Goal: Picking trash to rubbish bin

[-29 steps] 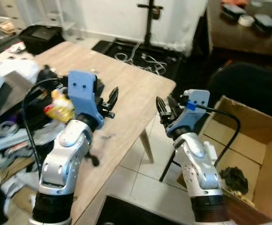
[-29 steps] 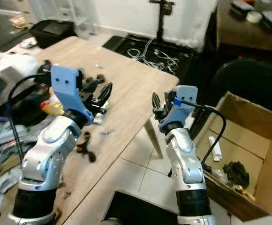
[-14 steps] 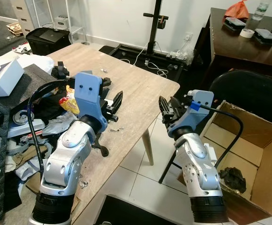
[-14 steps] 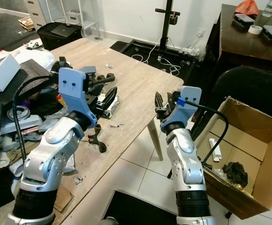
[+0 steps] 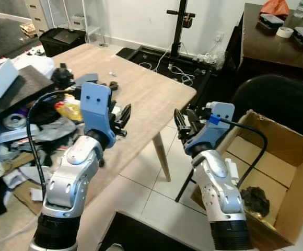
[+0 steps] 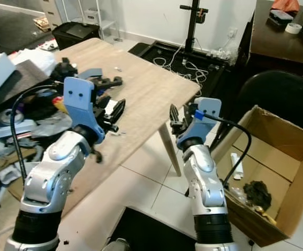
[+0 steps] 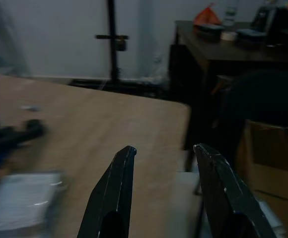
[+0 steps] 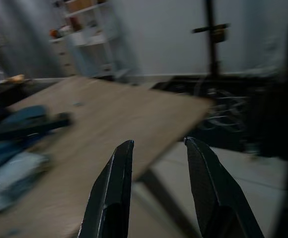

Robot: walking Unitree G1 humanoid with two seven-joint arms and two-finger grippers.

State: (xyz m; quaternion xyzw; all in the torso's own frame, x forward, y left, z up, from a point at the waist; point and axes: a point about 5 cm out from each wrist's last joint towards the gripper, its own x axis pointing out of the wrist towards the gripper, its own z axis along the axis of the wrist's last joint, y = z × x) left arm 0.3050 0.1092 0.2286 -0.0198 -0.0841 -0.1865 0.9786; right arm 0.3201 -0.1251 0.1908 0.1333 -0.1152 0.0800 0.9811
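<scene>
table (image 5: 151,99): light wood grain | box (image 6: 292,151): brown cardboard | chair (image 5: 282,99): black | floor (image 5: 146,183): white tiles

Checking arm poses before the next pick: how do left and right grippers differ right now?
The left gripper is over the wooden table, beside the clutter; the right gripper is past the table's edge, over floor tiles and nearer the cardboard box. Shared: jaws of both are open and empty.

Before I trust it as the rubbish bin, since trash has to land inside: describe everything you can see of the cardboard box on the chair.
The cardboard box is plain brown corrugated board, open at the top with its flaps standing up. It sits on the seat of a black chair, to the robot's right. Inside lie a dark crumpled lump and a white stick-like item. Neither hand touches it.
</scene>
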